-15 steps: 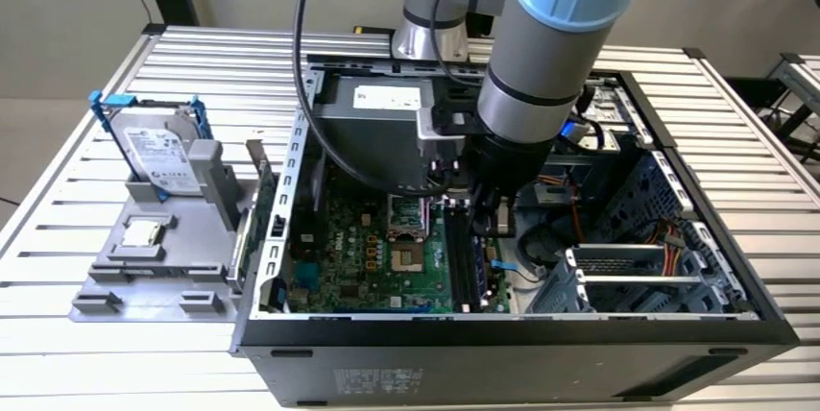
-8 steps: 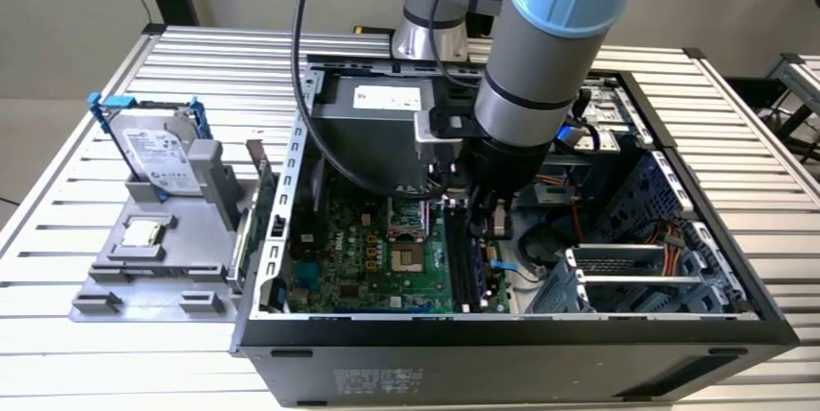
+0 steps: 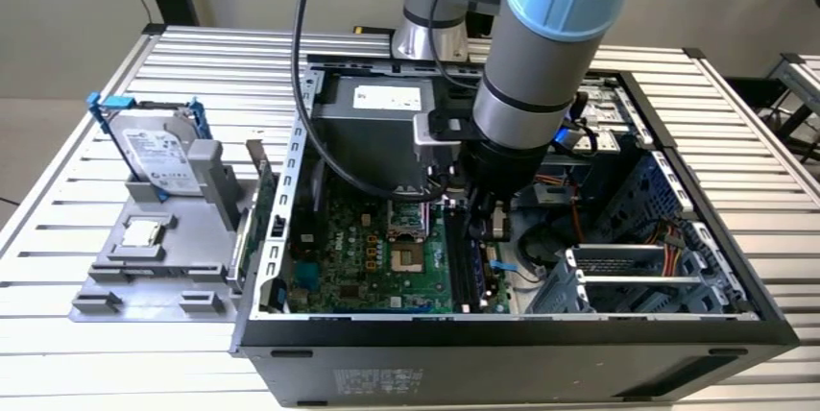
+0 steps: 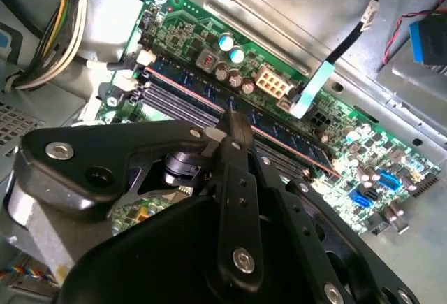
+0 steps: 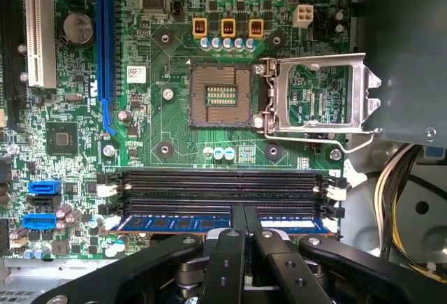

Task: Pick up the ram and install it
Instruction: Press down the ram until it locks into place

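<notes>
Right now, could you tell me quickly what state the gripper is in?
Gripper: shut and empty, tips over the ram, which sits along a memory slot on the motherboard.

Robotics lab / PC assembly test cell.
Industrial arm [image 3: 544,75] w/ grey links + blue joint caps stands over an open desktop PC case [image 3: 513,334], motherboard [image 3: 372,248] exposed, empty CPU socket [image 5: 222,96] in first wrist view. Surface [image 3: 205,56] is ribbed aluminium profile, not office furniture. Grey fixture tray [image 3: 154,267] at exterior view's left holds a hard drive [image 3: 160,152] in blue frame + a small chip [image 3: 144,232]. Plain wall behind.
</notes>
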{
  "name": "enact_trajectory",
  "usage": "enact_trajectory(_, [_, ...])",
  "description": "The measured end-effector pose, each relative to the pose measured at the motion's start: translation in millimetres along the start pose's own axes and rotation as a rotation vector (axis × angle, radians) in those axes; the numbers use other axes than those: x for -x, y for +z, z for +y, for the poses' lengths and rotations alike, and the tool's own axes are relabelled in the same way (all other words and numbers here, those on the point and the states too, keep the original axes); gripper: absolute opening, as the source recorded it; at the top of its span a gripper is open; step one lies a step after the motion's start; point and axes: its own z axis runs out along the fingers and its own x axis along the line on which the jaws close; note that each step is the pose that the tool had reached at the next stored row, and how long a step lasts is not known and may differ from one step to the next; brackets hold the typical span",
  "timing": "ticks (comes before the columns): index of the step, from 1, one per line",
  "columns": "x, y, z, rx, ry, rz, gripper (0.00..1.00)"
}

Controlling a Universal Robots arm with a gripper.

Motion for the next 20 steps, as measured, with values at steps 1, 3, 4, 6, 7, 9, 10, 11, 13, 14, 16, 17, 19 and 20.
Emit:
enact_trajectory(1, [0.0,0.0,0.0,0.0,0.0,-0.0001,0.0])
enact_trajectory(3, [0.0,0.0,0.0,0.0001,0.0,-0.0001,0.0])
enact_trajectory(4, [0.0,0.0,0.0,0.0001,0.0,0.0001,0.0])
enact_trajectory(6, [0.0,0.0,0.0,0.0001,0.0,0.0001,0.0])
enact_trajectory(7, [0.1,-0.1,0.0,0.0001,0.0,0.0002,0.0])
enact_trajectory(9, [0.5,-5.8,0.0,-0.001,0.0,-0.0034,0.0])
enact_trajectory(10, [0.4,-10.3,0.2,-0.0007,0.0,-0.0031,0.0])
enact_trajectory(11, [0.1,-15.4,0.4,-0.0003,0.0,-0.0015,0.0])
enact_trajectory(13, [0.2,-24.6,0.5,-0.0003,0.0,-0.0016,0.0])
enact_trajectory(14, [0.2,-29.2,0.6,-0.0003,0.0,-0.0013,0.0])
enact_trajectory(16, [0.3,-38.5,0.9,-0.0003,0.0,-0.0013,0.0])
enact_trajectory(17, [0.3,-41.6,0.9,-0.0003,0.0,-0.0014,0.0])
enact_trajectory(19, [0.3,-42.2,0.9,-0.0003,0.0,-0.0014,0.0])
enact_trajectory(20, [0.3,-42.2,0.9,-0.0004,0.0,-0.0015,0.0])
